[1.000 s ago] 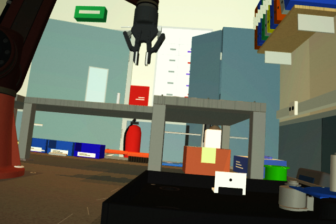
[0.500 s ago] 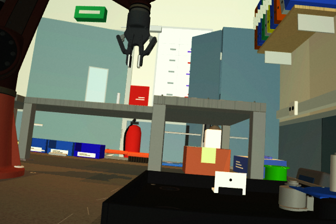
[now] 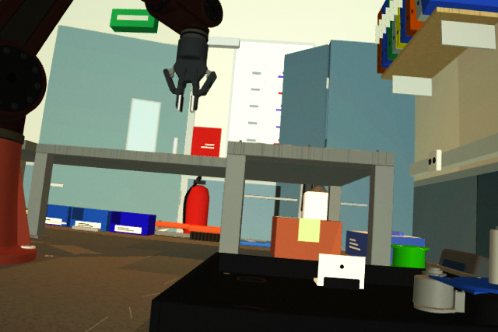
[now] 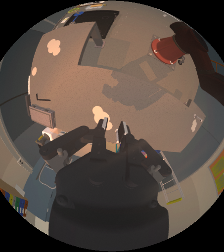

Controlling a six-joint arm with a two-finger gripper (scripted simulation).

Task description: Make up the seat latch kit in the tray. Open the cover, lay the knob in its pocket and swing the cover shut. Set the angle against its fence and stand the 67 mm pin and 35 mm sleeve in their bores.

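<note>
A thin white pin (image 3: pixel 175 145) stands upright on the far grey table, below my gripper (image 3: pixel 187 103), which hangs well above it, empty, with its fingers partly closed and a gap between the tips. In the wrist camera the gripper (image 4: pixel 112 127) looks down on the brown table top, and a small white upright piece (image 4: pixel 117 136) shows just past the fingertips. The black tray (image 3: pixel 322 300) sits near the side camera, far from the gripper. A white angle bracket (image 3: pixel 341 271) stands on it. A grey round part (image 3: pixel 436 293) sits at the tray's right end with a blue flat piece beside it.
Behind the work stand a grey-blue wall, a whiteboard and a tall blue cabinet (image 3: pixel 346 95). Two grey tables (image 3: pixel 305 159) stand in the middle ground, with a fire extinguisher (image 3: pixel 196 206) and an orange box (image 3: pixel 305 238) under and in front of them. A shelf of binders overhangs the right.
</note>
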